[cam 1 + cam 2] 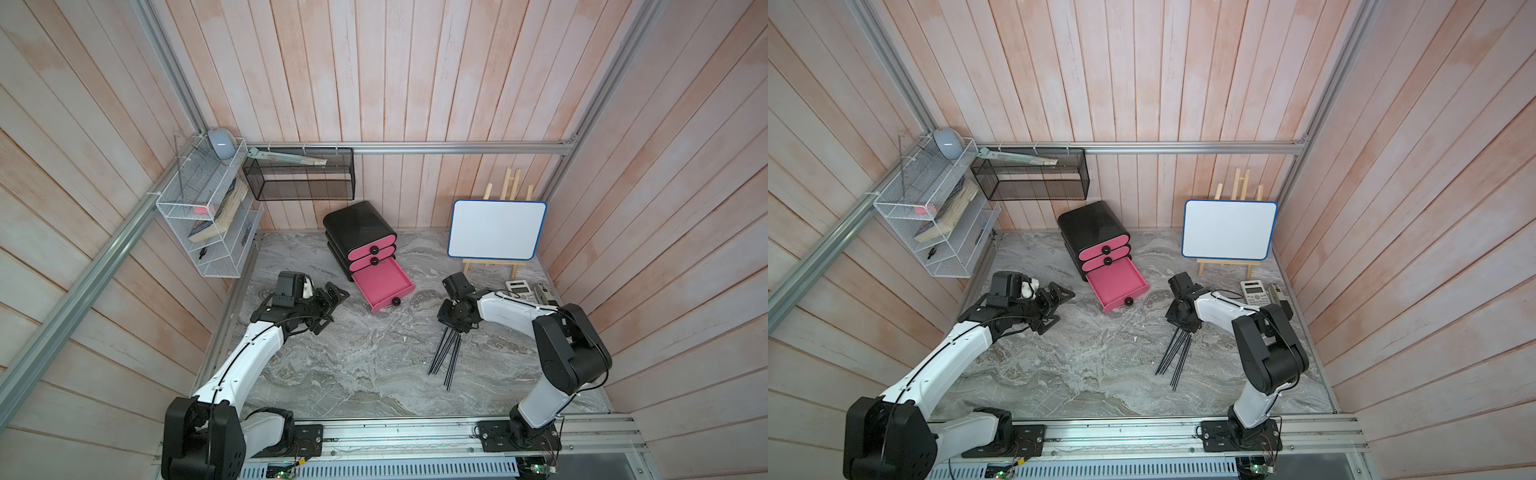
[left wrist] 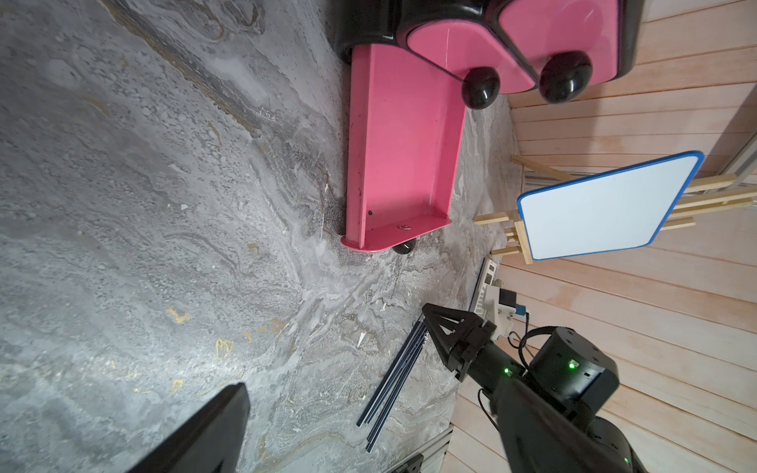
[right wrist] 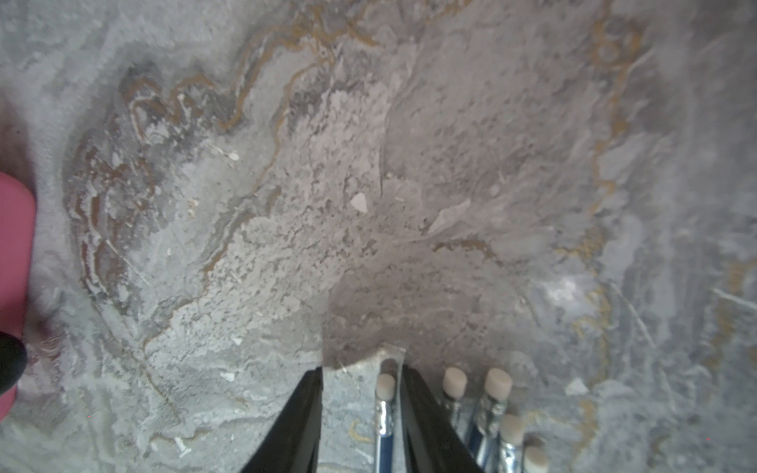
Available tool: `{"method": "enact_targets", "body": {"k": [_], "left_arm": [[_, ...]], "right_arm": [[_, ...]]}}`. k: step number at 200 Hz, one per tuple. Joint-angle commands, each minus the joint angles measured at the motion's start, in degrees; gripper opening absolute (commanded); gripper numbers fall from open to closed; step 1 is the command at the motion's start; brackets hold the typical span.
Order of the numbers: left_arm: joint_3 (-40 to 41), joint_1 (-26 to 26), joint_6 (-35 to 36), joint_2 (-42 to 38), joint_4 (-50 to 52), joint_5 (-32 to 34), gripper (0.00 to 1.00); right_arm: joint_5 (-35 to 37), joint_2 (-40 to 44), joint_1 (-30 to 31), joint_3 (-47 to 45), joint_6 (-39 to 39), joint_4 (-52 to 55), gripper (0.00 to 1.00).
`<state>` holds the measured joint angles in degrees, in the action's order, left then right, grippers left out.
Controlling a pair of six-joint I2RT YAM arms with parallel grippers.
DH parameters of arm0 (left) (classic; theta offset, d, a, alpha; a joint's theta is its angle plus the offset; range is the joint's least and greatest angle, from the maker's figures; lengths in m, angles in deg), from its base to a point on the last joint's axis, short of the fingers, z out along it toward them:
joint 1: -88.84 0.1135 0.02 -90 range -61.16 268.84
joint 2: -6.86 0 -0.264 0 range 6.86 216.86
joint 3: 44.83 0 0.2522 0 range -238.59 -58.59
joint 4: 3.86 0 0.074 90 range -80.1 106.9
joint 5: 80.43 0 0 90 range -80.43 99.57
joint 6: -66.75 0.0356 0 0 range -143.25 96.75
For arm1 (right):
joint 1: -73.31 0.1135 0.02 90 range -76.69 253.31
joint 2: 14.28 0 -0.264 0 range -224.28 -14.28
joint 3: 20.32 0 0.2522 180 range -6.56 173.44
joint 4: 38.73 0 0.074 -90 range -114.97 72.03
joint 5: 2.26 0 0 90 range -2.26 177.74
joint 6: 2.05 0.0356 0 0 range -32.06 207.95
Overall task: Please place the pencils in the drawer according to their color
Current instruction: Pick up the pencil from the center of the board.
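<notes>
Several dark pencils (image 1: 446,353) (image 1: 1175,353) lie side by side on the marble table, right of centre. Their eraser ends (image 3: 493,389) face the back. My right gripper (image 1: 454,328) (image 3: 360,370) is down over those ends, partly open and closing, with one pencil (image 3: 385,405) between its jaws, against one finger and clear of the other. The black cabinet (image 1: 359,226) has its bottom pink drawer (image 1: 382,282) (image 2: 401,143) pulled out with nothing in it; the two upper drawers are closed. My left gripper (image 1: 338,306) (image 1: 1065,306) hovers left of the open drawer, open and holding nothing.
A whiteboard on a wooden easel (image 1: 496,230) stands at the back right, with a calculator (image 1: 519,291) beside the right arm. A white wire rack (image 1: 203,216) and a black mesh basket (image 1: 299,178) hang on the back-left walls.
</notes>
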<state>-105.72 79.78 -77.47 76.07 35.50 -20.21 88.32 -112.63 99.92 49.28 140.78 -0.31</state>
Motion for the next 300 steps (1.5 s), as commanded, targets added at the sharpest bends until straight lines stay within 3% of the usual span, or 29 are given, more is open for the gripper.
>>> {"method": "enact_targets", "body": {"k": [1, 101, 164, 197, 254, 300], "left_arm": [[1.04, -0.17, 0.36, -0.65, -1.69, -0.54, 0.99], [1.7, -0.22, 0.71, -0.43, -2.19, -0.98, 1.0], [1.7, -0.17, 0.53, -0.14, -1.88, -0.38, 1.0], [2.09, -0.18, 0.89, -0.13, -1.42, 0.9, 1.0], [5.53, -0.43, 4.73, 0.01, -4.38, 3.2, 0.99], [4.71, -4.3, 5.58, 1.14, -3.42, 7.39, 0.99]], "right_arm": [[0.16, -3.38, 1.68, 0.82, -0.18, 4.65, 0.36], [1.17, -8.27, 5.54, 4.42, 1.84, 8.27, 0.29], [0.39, -10.88, 5.77, 5.89, 1.49, 6.86, 0.12], [-1.25, -11.31, 6.03, 5.87, 1.74, 3.51, 0.0], [-5.84, -6.42, 6.12, 2.43, 3.31, -8.39, 0.0], [-8.29, 0.65, 5.59, -0.3, 3.67, -16.36, 0.0]]}}
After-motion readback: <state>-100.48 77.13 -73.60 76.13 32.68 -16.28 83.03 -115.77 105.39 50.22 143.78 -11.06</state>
